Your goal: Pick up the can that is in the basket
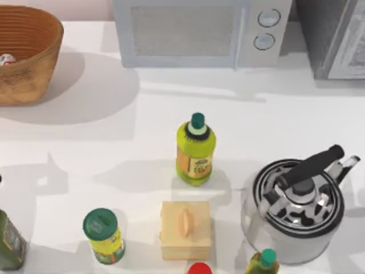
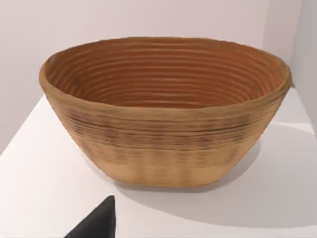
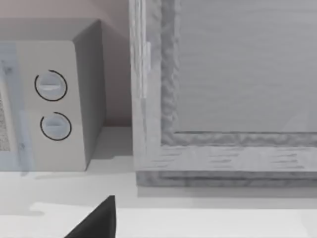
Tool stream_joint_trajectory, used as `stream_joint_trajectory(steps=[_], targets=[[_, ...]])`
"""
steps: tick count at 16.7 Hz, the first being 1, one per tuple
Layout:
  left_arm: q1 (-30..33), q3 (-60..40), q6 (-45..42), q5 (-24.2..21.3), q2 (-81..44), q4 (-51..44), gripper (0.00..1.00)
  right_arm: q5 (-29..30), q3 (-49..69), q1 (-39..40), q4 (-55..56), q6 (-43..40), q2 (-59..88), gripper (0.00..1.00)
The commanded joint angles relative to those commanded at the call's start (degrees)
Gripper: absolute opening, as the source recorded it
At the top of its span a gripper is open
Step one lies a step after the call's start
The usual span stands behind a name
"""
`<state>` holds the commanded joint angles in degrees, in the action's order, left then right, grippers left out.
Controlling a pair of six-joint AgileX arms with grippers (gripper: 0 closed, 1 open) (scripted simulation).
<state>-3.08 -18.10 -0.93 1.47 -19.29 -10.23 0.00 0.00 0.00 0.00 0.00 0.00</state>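
The small whitish-silver can with a red mark (image 1: 7, 59) lies inside the round orange-brown wicker basket (image 1: 40, 63) at the white counter's (image 1: 114, 154) far left corner; neither pincer's state can be told.

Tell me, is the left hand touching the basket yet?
Apart. In the left wrist view, bare white table lies between the left hand's dark fingertip and the basket.
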Motion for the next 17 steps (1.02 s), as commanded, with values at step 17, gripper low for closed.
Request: stream_joint_trajectory(steps=[17], targets=[[-4.3,-92.3,-6.3,-4.2,-95.8,-48.7,1.0,0.0,0.0,0.0,0.0,0.0,0.0,1.0]])
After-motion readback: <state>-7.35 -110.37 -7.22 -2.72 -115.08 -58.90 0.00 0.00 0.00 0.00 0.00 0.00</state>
